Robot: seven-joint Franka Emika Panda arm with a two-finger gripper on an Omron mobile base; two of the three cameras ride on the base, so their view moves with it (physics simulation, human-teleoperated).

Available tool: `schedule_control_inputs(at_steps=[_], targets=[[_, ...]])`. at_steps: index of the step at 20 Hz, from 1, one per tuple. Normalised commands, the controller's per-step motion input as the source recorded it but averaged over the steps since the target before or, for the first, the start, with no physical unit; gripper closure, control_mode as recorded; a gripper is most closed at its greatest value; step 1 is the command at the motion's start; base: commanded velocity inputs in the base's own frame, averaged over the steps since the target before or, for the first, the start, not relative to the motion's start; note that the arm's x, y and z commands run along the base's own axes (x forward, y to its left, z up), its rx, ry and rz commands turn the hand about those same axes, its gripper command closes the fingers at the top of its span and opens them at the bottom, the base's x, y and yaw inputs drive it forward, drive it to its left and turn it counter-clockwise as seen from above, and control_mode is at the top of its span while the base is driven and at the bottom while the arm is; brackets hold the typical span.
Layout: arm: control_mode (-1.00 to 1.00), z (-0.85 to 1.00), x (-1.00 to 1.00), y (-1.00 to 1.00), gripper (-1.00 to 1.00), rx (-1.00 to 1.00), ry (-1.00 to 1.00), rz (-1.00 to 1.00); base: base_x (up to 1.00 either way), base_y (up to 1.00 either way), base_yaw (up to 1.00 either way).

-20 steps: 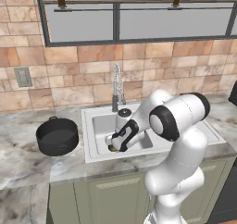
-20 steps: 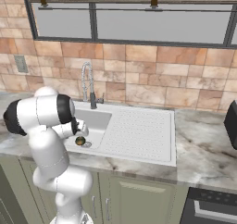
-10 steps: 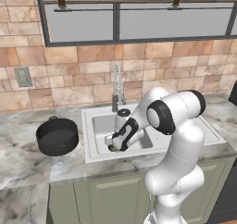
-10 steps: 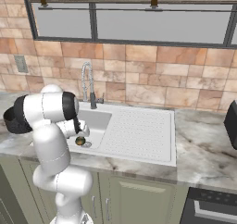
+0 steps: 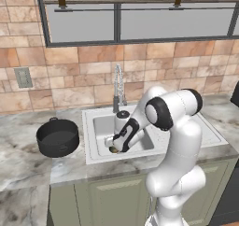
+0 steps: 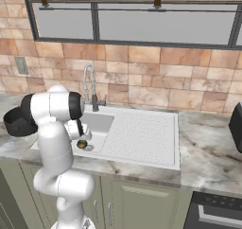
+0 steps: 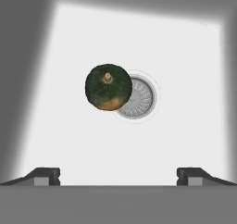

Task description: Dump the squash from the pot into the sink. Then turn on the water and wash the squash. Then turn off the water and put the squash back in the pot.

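Gripper (image 7: 118, 176) spread wide, holding nothing, pointed down into the sink (image 7: 185, 70). Squash (image 7: 109, 87) sits on the basin floor, overlapping the left edge of the round metal drain (image 7: 138, 98) — stem up, orange patch on its lower side. Bare floor all around it, basin walls well apart (shadowed wall at the left of the hand view is the nearest). Fingertips (image 7: 44, 176) are apart from the squash. Pot (image 5: 58, 137) upright on the counter (image 5: 28, 164) left of the sink, near its rim — faucet (image 5: 119, 87) behind the basin.
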Motion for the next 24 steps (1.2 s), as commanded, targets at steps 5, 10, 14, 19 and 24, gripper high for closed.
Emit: schedule_control_inputs(at_steps=[5, 10, 14, 19, 24], targets=[[-1.00, -0.11, 0.19, 0.00, -1.00, 0.00, 0.03, 0.00, 0.00, 0.00, 0.00], [-1.00, -0.15, 0.21, 0.01, -1.00, 0.00, 0.02, 0.00, 0.00, 0.00, 0.00], [-1.00, -0.15, 0.13, 0.03, -1.00, 0.00, 0.02, 0.00, 0.00, 0.00, 0.00], [-1.00, -0.16, 0.11, 0.01, -1.00, 0.00, 0.02, 0.00, 0.00, 0.00, 0.00], [-1.00, -0.16, 0.15, 0.00, -1.00, 0.00, 0.02, 0.00, 0.00, 0.00, 0.00]])
